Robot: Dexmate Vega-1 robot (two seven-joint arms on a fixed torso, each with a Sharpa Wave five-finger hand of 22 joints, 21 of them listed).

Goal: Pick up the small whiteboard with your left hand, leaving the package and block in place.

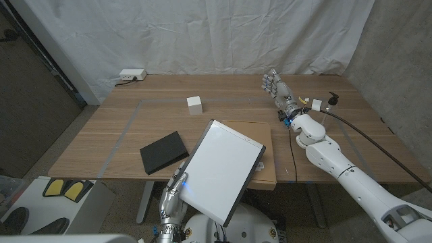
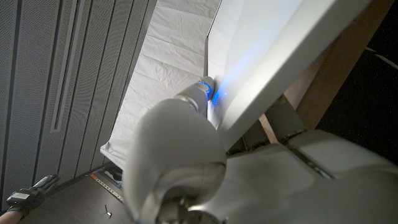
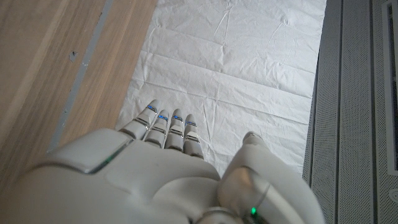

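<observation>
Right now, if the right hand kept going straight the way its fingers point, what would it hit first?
Nothing on the table, it seems: the right hand points toward the far edge, and beyond it hangs the white backdrop sheet. Depth is hard to judge.

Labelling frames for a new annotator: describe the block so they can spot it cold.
Start at the wooden table in the head view and look toward its far side, left of centre. The block is a small white cube that stands alone there, beyond the flat black package and the tilted whiteboard that the left robot hand holds. It is the only small, boxy white thing there.
</observation>
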